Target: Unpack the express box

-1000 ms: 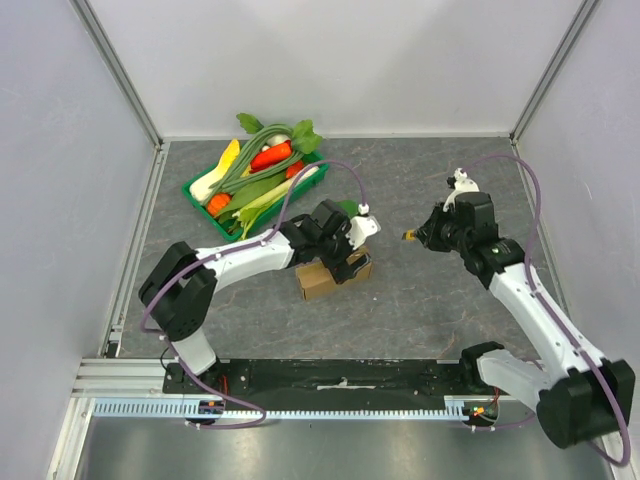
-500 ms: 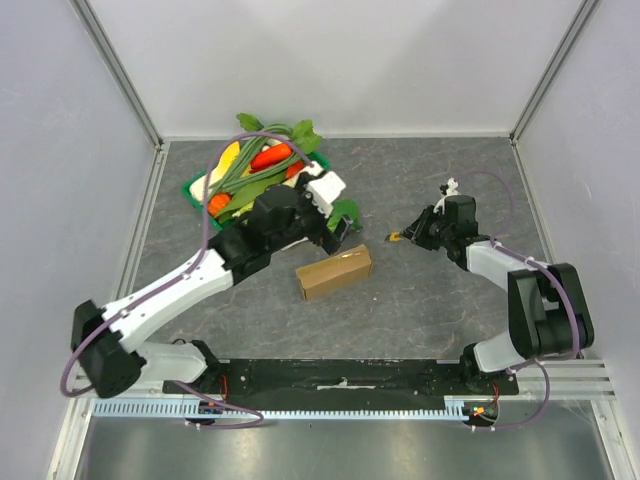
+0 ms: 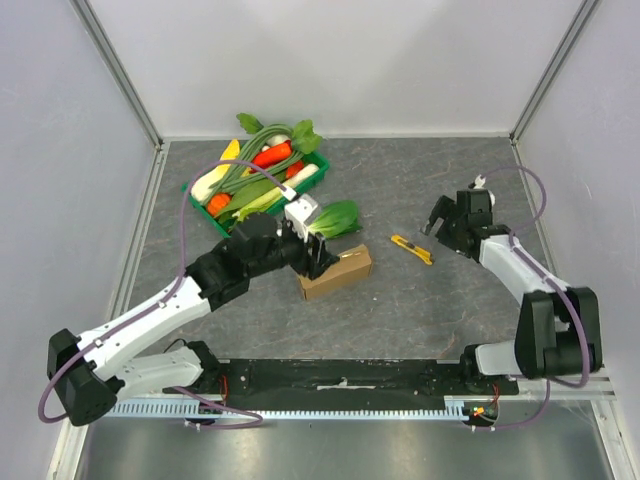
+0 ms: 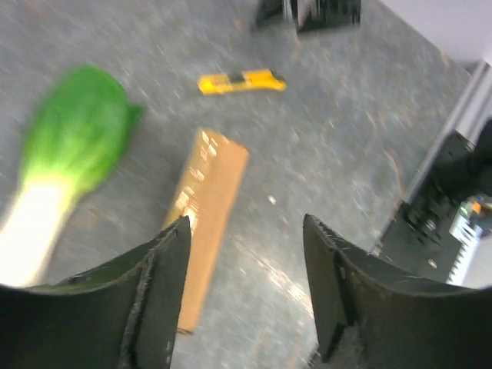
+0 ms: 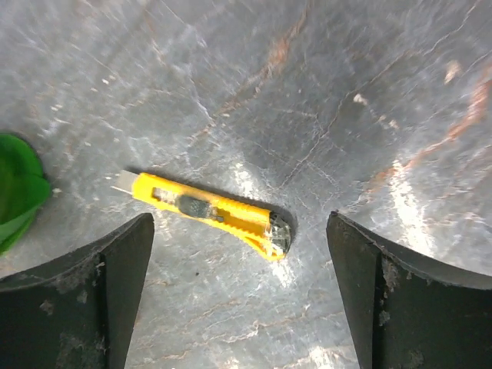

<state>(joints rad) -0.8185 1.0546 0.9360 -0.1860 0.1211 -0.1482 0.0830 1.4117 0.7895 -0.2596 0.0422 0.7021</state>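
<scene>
The express box [image 3: 336, 272] is a flat brown carton lying closed on the grey table; in the left wrist view the box [image 4: 206, 223] lies under my left finger. My left gripper [image 3: 321, 257] hovers at the box's left end, and in its own view it [image 4: 246, 231] stands open with nothing between the fingers. A yellow utility knife [image 3: 411, 249] lies loose on the table right of the box. My right gripper [image 3: 441, 222] is just right of it. Seen from its wrist, this gripper [image 5: 240, 221] stands open above the knife [image 5: 207, 211] without touching it.
A bok choy [image 3: 330, 218] lies on the table just behind the box. A green tray [image 3: 196, 195] full of vegetables stands at the back left. Metal rails and grey walls border the table on both sides.
My right gripper has opened and drawn back to the right; the knife it held now lies on the table. My left arm has risen higher above the box.
</scene>
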